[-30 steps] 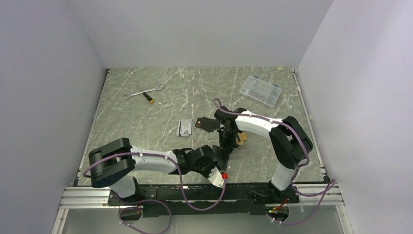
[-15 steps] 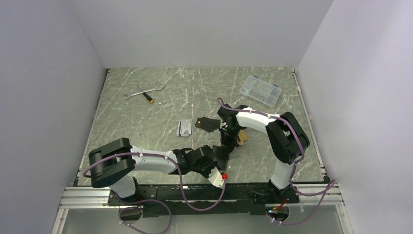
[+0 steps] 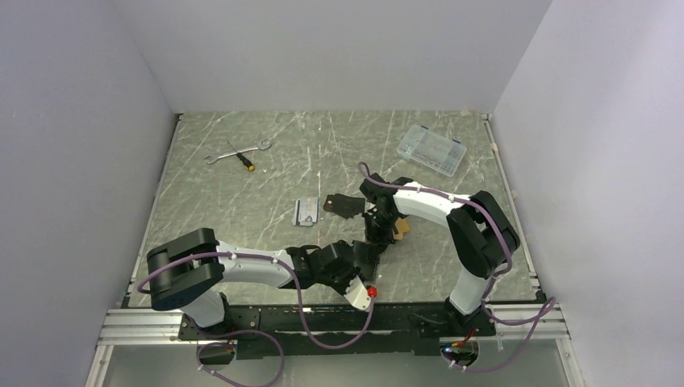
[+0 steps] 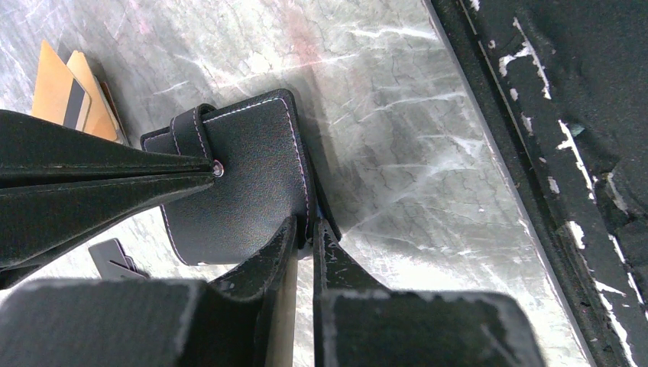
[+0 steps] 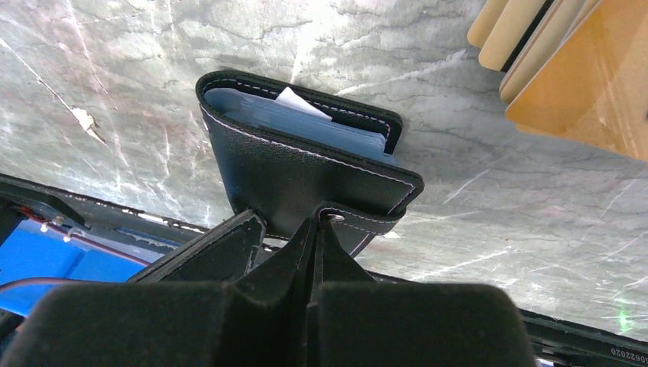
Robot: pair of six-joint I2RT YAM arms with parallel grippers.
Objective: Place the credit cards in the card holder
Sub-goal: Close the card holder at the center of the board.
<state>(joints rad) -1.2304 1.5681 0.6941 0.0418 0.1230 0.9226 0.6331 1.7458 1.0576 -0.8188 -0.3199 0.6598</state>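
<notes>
Card holder [image 4: 244, 176] edge between left gripper [image 4: 306, 226] jaws

card holder [image 4: 244, 176]: black grained leather-look, matt, pale stitching | credit cards [image 5: 588, 84]: smooth glossy orange-tan plastic | table [image 3: 242, 201]: grey-green marbled, scratched, faint sheen | wrench [image 3: 234, 151]: bright metal | box [image 3: 431, 150]: clear plastic
</notes>
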